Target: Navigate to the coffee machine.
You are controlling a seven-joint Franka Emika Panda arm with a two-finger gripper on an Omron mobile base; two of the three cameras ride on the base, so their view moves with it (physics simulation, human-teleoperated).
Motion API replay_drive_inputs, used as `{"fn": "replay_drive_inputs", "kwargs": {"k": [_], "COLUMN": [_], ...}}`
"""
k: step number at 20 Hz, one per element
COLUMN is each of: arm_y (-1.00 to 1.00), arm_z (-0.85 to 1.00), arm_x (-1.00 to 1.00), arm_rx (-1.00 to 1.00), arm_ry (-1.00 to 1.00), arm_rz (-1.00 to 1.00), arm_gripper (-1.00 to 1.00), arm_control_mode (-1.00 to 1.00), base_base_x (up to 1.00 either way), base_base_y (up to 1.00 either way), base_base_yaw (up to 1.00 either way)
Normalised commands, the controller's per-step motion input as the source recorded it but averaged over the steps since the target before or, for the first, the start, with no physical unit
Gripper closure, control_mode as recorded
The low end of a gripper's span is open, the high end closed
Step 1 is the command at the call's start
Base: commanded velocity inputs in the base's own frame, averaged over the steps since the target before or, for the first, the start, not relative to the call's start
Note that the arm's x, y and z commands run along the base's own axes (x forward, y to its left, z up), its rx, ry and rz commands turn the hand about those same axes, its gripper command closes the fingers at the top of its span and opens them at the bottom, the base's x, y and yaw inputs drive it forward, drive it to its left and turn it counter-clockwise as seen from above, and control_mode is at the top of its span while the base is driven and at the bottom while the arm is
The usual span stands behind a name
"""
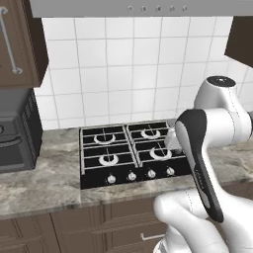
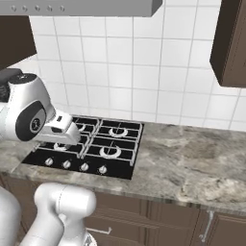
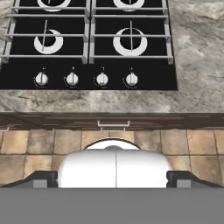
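Plainly, from the left base view the arm (image 1: pixel 207 148) is folded up at the near right, in front of a black four-burner stove (image 1: pixel 128 153) set into a marbled counter (image 1: pixel 44 183). A dark oven-like box (image 1: pixel 15 133) stands at the far left under a brown cupboard (image 1: pixel 20 44), and a white tiled wall (image 1: pixel 123 64) runs behind. Where the coffee machine stands cannot be told from this spot; the base probably has to drive along the counter to reach it. From the right base view the same stove sits to the left, and a long bare stretch of counter runs off to the right beneath another cupboard (image 2: pixel 230 43). From the hand view the claw (image 3: pixel 116 179) looks down over the stove's row of four knobs (image 3: pixel 87 79), the counter's near edge, a drawer handle (image 3: pixel 113 124) and the tan floor (image 3: pixel 39 144). Its two dark fingertips (image 3: pixel 43 178) sit wide apart at the bottom corners with nothing between them, so it is spread open and holds nothing. As for handling, such a machine is likely heavy, stiff and top-loaded, with a loose drip tray and a small knob that would not bear a pull. The task asks only to drive up to it, so no hold seems needed. If one were, the solid lower body would be the safest place.
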Motion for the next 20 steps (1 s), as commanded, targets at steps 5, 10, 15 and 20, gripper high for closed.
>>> {"fn": "replay_drive_inputs", "kwargs": {"k": [5, 10, 15, 20], "arm_y": [0.0, 0.0, 0.0, 0.0], "arm_z": [0.0, 0.0, 0.0, 0.0], "arm_x": [0.0, 0.0, 0.0, 0.0], "arm_rx": [0.0, 0.0, 0.0, 0.0], "arm_ry": [0.0, 0.0, 0.0, 0.0], "arm_rz": [0.0, 0.0, 0.0, 0.0], "arm_gripper": [-1.0, -1.0, -1.0, -1.0], "arm_control_mode": [1.0, 1.0, 1.0, 1.0], "base_base_x": [-0.35, -0.08, -0.19, -0.28], "base_base_y": [0.25, 0.35, 0.24, 0.11], "base_base_yaw": [0.49, 0.89, 0.99, 1.0]}}
